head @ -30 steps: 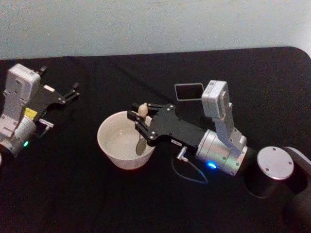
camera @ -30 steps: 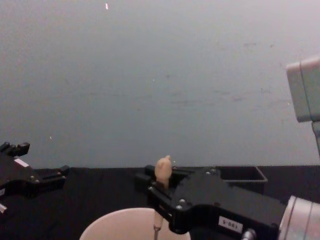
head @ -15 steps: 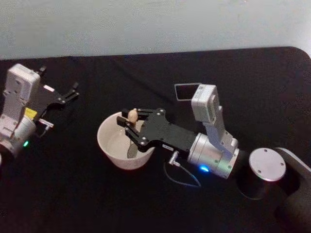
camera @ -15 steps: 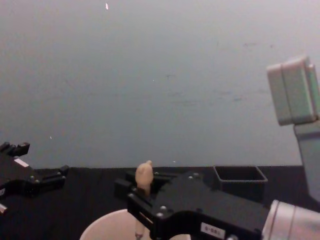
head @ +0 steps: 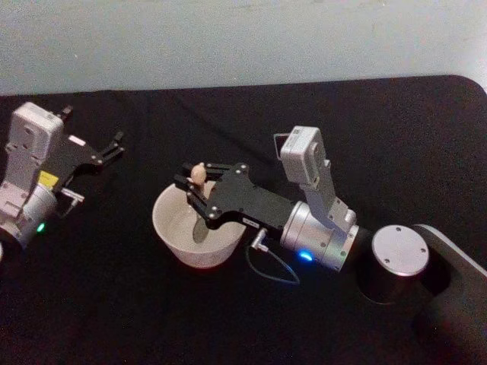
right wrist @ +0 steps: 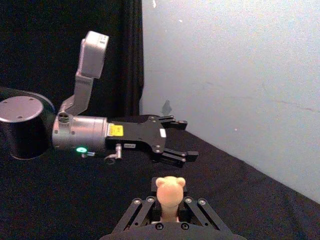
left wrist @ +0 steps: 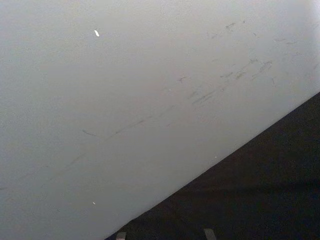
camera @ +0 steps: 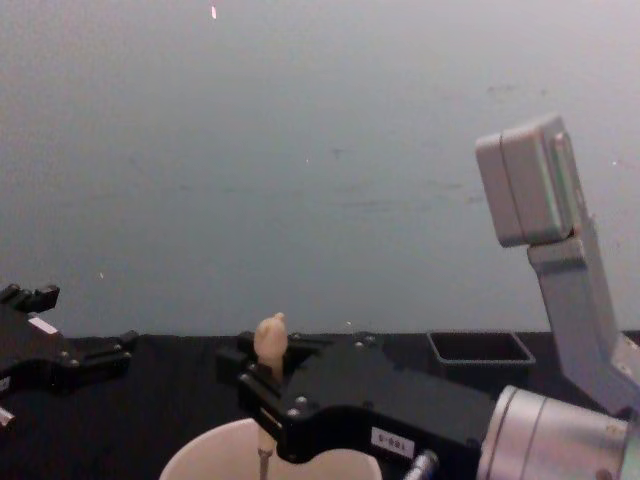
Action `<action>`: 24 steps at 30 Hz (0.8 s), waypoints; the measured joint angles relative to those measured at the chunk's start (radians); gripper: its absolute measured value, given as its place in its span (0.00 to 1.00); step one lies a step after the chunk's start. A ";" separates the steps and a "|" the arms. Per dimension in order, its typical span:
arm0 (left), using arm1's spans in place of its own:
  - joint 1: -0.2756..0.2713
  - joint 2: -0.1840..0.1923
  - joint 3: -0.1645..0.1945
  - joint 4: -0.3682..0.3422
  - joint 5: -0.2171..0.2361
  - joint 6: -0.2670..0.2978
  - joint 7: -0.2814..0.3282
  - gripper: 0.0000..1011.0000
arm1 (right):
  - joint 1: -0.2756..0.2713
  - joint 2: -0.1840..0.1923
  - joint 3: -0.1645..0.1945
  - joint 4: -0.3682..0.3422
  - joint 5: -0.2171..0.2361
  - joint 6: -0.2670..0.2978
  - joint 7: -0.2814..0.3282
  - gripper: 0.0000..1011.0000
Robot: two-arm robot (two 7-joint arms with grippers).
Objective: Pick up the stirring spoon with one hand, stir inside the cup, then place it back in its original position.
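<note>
— Stirring spoon [head: 198, 175]?
— Upright, bowl down inside the cup [head: 171, 236] on the bench [head: 114, 304], handle clamped in the right jaws.
— Left jaws?
— Spread wide, empty, off at the bench's left.

1. Moderate, even light falls from above. The pale wall [head: 228, 38] across the top of the head view is the brightest area.
2. The black table cover [head: 114, 304] swallows the light and shows no clear cast shadows. The black body of the right gripper [head: 190, 188] nearly merges with it.
3. The cup [head: 183, 249], left of centre, is bright along its rim, with a darker patch inside.
4. The spoon [camera: 268, 335] handle is pale and evenly lit at the bottom of the chest view.
5. At lower right a metal cap [head: 401, 255] has a dull sheen. A blue light [head: 301, 255] and a green light [head: 39, 226] glow as small spots.
6. In the left wrist view a white speck [left wrist: 96, 33] glints at upper left.
7. In the right wrist view a small grey shadow [right wrist: 165, 106] lies on the wall near the centre.
</note>
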 joint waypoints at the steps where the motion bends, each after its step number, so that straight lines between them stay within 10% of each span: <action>1: 0.000 0.000 0.000 0.000 0.000 0.000 0.000 0.99 | 0.002 -0.002 0.001 0.003 -0.002 -0.001 -0.002 0.16; 24: 0.000 0.000 0.000 0.000 0.000 0.000 0.000 0.99 | -0.005 -0.001 0.042 0.012 -0.014 -0.002 -0.028 0.16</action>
